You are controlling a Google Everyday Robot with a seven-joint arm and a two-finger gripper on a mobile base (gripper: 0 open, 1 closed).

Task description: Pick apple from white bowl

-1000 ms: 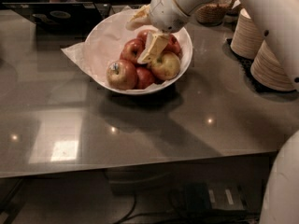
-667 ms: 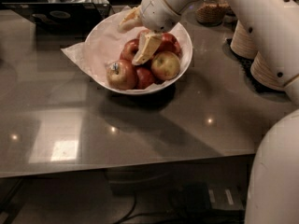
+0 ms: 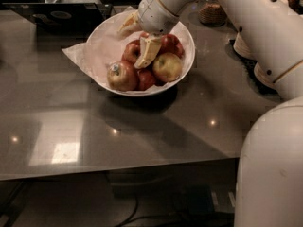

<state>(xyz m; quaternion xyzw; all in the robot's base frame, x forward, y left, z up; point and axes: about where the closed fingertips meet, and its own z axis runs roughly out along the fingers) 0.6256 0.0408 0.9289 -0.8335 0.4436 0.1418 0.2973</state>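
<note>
Apple [image 3: 170,42], deep red: at back of white bowl [image 3: 188,56], just behind yellow-green apple [image 3: 166,66]. Gripper [image 3: 138,38]: low over bowl, fingers spread wide, gripping nothing; one fingertip [image 3: 146,56] down just left of apple.

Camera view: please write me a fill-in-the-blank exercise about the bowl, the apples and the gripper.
1. The bowl is lined with white ___.
2. The gripper hangs in the bowl among the apples, and its fingers are ___.
3. The leftmost apple bears a small ___.
4. The bowl stands on a grey ___.

Missing words: paper; open; sticker; table.
</note>
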